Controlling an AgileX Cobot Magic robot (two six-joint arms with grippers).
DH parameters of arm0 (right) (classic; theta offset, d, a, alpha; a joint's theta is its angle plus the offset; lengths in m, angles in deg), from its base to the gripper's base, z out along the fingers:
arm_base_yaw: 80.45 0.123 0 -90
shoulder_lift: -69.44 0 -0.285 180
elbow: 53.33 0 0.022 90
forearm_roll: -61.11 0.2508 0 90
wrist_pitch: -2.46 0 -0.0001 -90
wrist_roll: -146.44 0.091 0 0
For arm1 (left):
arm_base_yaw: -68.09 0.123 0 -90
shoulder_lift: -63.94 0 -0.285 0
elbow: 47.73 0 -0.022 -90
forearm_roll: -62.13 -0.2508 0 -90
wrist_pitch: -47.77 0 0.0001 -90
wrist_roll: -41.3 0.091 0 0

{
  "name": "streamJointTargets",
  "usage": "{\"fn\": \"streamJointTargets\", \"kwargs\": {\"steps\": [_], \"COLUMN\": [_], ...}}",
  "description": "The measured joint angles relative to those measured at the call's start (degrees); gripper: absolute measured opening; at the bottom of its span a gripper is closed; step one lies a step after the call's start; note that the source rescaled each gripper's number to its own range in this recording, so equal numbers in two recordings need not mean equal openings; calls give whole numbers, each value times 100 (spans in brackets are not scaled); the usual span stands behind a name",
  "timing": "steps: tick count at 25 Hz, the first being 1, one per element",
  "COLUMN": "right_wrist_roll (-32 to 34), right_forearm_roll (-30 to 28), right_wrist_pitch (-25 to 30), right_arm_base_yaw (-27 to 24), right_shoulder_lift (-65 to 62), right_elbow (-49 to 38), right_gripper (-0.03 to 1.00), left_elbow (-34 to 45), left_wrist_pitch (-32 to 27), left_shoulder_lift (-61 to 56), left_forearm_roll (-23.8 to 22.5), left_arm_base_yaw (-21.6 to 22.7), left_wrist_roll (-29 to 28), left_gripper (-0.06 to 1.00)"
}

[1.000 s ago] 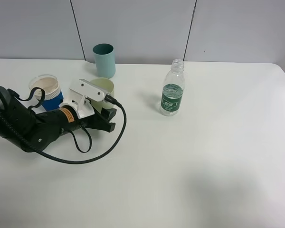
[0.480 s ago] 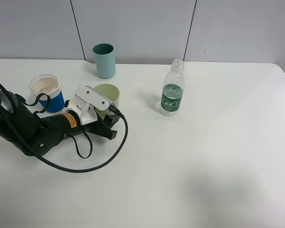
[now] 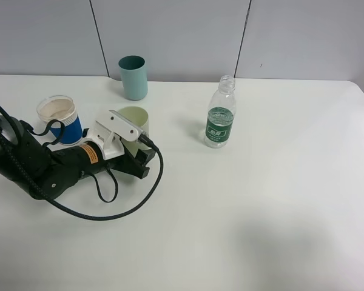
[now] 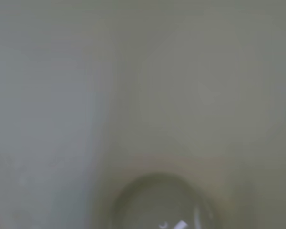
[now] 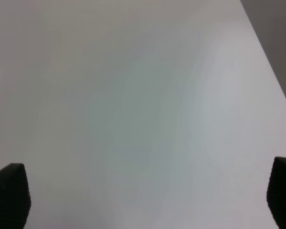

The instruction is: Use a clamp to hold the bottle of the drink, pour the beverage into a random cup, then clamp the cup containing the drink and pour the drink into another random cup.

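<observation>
The left hand [image 3: 139, 159] is hidden behind its camera mount at the pale cup [image 3: 135, 121]; its grip cannot be told. The right hand [image 5: 143, 191] is spread over the white table [image 3: 261, 206], backed by grey panels.

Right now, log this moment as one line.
left tool: at yellow-green cup, grip unclear | blue cup: upright | bottle: standing, untouched

even bright light, soft faint shadows, left wrist view wholly blurred
</observation>
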Motion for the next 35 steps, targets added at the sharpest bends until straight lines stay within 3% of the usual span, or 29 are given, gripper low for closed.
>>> {"fn": "streamJointTargets", "kwargs": {"steps": [2,5,9,13,18,24,29,35], "right_wrist_roll": [0,0,0,0,0,0,0,0], "right_forearm_roll": [0,0,0,0,0,0,0,0], "right_wrist_pitch": [0,0,0,0,0,0,0,0], "right_arm_base_yaw": [0,0,0,0,0,0,0,0], "right_shoulder_lift": [0,0,0,0,0,0,0,0], "right_elbow": [0,0,0,0,0,0,0,0], "right_gripper": [100,100,100,100,100,100,100,100], "left_elbow": [0,28,312,765,1146,1180,1180,1180], "left_wrist_pitch": [-32,-228,-366,-675,-1566,-2603,-2956,-3369], "left_shoulder_lift": [-54,-378,-1193,-2263,-3570,-4721,-5321,-6037], "left_forearm_roll": [93,150,292,785,1393,1515,1058,-22], "left_arm_base_yaw": [0,0,-105,-472,-837,-863,-574,85], "left_wrist_roll": [0,17,84,204,720,966,977,817], "left_gripper": [90,98,98,99,99,99,99,99]}}
